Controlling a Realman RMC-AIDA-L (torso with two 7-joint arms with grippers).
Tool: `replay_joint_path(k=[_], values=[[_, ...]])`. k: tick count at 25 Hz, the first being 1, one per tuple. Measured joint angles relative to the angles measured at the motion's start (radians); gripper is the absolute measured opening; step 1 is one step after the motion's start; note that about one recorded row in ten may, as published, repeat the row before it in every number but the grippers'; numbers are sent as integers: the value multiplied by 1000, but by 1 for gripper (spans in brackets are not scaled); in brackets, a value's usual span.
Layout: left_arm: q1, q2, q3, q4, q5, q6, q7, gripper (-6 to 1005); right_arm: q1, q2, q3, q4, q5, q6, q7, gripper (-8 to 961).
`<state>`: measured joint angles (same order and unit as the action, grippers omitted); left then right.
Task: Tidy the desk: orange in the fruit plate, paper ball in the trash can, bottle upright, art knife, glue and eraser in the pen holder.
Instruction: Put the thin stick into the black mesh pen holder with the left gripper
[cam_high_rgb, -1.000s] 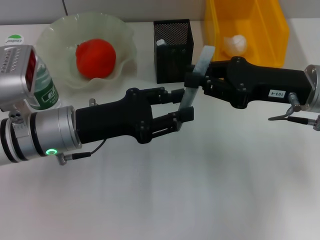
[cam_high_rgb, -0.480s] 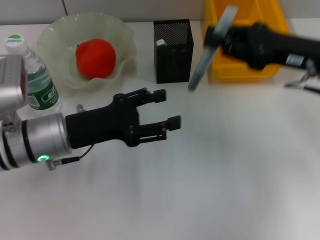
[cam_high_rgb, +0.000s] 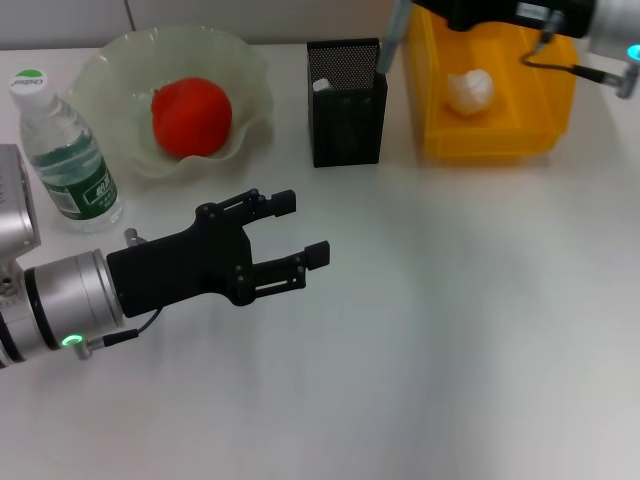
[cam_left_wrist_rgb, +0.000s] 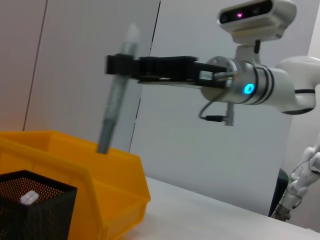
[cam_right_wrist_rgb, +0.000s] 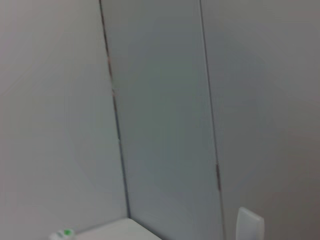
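Bright, even light (soft shadows only); right wrist view blurred.

Orange (cam_high_rgb: 191, 117): red-orange, round, sits in the pale scalloped fruit plate (cam_high_rgb: 110, 75) at the desk's far left. Bottle (cam_high_rgb: 62, 153): clear plastic, green cap and label, upright just beside the plate. Pen holder (cam_high_rgb: 346, 101): black mesh, square, upright between the plate and the trash can, a small white item inside at one corner. Trash can (cam_high_rgb: 545, 100): yellow bin, crumpled white paper ball (cam_high_rgb: 470, 90) lying in it. Art knife (cam_left_wrist_rgb: 116, 104): long grey stick, nearly upright and slightly tilted, held up in the air in the right gripper (cam_left_wrist_rgb: 116, 65), lower end over the pen holder's far right corner.
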<state>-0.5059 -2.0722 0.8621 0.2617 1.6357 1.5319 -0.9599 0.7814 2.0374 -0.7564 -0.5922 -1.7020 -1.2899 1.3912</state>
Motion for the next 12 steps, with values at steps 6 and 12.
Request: replay_joint_path(k=[6, 12], values=[[8, 0, 0, -2, -1, -3, 0, 804, 37, 27, -101, 0, -2, 193, -25, 142], [10, -1, 1, -2, -1, -11, -1, 803, 90, 42, -130, 65, 5, 317, -88, 142]])
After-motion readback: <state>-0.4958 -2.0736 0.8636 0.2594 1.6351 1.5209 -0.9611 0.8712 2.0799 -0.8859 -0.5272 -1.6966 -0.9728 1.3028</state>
